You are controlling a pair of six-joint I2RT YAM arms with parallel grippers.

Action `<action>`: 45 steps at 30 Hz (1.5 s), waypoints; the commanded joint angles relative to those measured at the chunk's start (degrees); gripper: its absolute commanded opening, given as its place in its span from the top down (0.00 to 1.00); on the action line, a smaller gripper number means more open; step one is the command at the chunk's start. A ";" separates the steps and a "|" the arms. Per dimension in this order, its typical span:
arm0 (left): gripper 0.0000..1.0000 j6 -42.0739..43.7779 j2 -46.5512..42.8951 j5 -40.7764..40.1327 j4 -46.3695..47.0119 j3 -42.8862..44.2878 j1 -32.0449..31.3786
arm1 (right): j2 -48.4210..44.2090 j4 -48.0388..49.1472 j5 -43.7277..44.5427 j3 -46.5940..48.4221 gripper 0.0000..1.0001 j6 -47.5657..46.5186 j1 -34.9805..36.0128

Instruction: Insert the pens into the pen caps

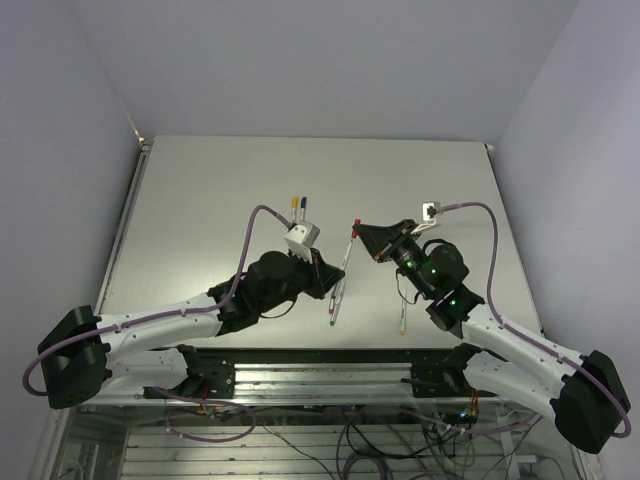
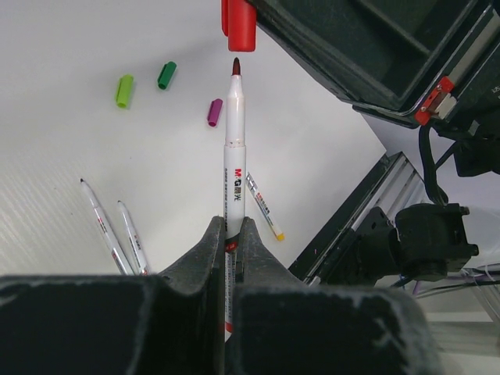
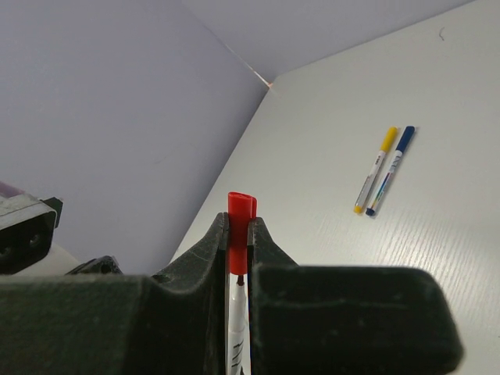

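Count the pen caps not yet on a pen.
4. The light green cap, dark green cap and magenta cap lie on the table; the red cap is in the right gripper. Others may be hidden.

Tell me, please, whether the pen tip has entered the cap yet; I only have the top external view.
Observer: Not yet; in the left wrist view the pen has its dark red tip just short of the red cap.
Operator: Is the cap gripped?
Observer: Yes, the right wrist view shows the right gripper shut on it.
Operator: Which caps lie loose?
Observer: A light green cap, a dark green cap and a magenta cap lie apart on the table.
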 commanded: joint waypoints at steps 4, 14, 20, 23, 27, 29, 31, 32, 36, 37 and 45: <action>0.93 -0.55 0.02 -1.55 3.39 -0.18 0.22 | 0.60 1.61 -0.78 -0.53 1.00 0.30 0.37; 0.93 -0.20 0.33 -2.49 4.27 -0.24 0.20 | 1.89 2.09 -2.14 -1.15 1.00 0.99 0.42; 0.93 -0.58 1.14 -3.56 5.80 -0.08 0.22 | 3.32 3.86 -5.08 -1.74 1.00 1.35 0.51; 0.93 -0.98 1.52 -4.98 7.16 -0.15 0.22 | 4.48 5.54 -7.82 -2.33 1.00 1.80 0.61; 0.93 -1.08 1.60 -8.10 8.71 0.06 0.26 | 5.38 6.47 -9.45 -3.47 1.00 3.07 0.72; 0.93 -0.89 1.25 -9.66 9.03 0.23 0.30 | 4.99 6.04 -9.56 -4.05 1.00 3.22 0.71; 0.93 -0.58 1.03 -10.56 9.28 0.50 0.39 | 4.24 5.01 -9.57 -4.36 1.00 2.89 0.83; 0.93 -0.44 0.95 -10.76 9.41 0.67 0.46 | 3.88 4.10 -9.63 -4.33 1.00 2.62 0.84; 0.93 -0.76 1.19 -10.31 11.17 0.92 0.79 | 3.27 1.74 -10.05 -4.23 1.00 1.50 0.81; 0.93 -0.80 1.49 -9.99 11.36 1.09 0.83 | 3.33 1.60 -10.25 -4.29 1.00 1.39 0.77; 0.93 -0.49 3.12 -10.26 14.01 2.13 1.27 | 4.82 -0.52 -12.78 -3.85 1.00 -0.18 1.02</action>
